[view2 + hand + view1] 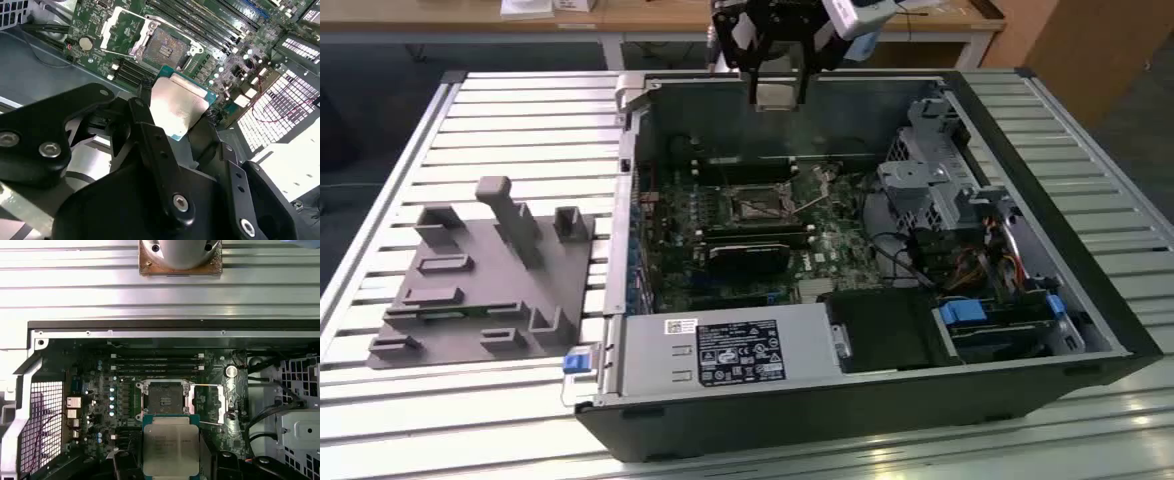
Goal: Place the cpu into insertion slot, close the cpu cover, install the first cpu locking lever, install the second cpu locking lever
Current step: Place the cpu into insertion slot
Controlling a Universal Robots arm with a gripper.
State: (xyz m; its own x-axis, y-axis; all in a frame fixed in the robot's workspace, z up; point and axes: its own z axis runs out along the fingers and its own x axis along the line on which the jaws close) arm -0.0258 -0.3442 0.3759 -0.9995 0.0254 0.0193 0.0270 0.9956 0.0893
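The gripper (171,463) has its jaws clamped on two opposite edges of the cpu (170,440), which lies flat between them. It is held above the far side of the open computer case (787,422), well apart from the bare insertion slot (164,400). The cpu cover (218,405) is swung open beside the slot.

Even, bright room light; soft glare on the cpu (180,107), dim shadow within the computer case (827,420)
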